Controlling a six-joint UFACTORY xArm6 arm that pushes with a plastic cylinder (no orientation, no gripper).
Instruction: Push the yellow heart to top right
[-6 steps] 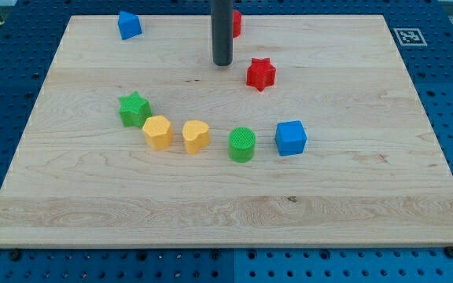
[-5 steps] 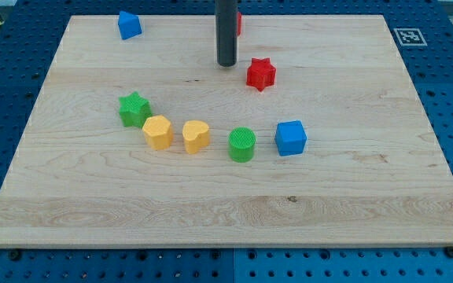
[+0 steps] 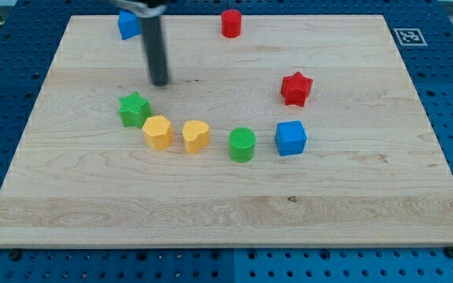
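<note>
Tool first: my tip (image 3: 160,83), the lower end of a straight dark rod, had no jaws to spread or press together, and it pinched nothing; it rested bare on the pale wooden tabletop (image 3: 226,212), just above and a little to the view's right of the ribbed green star block (image 3: 134,108), touching no block. The ribbed yellow heart-shaped block (image 3: 196,135) sat near the board's middle, in a loose arc of pieces, well apart from the top right corner it was meant for. A ribbed yellow hexagonal block (image 3: 157,131) stood just beside it on the view's left, a ribbed green cylinder (image 3: 242,145) near its right, then a blue cube (image 3: 290,137). I judged my tip sat on the wrong side: to drive the heart up and right, I would need to come round below and to its left. A red star block (image 3: 296,88) lay roughly along that path and could be struck.
</note>
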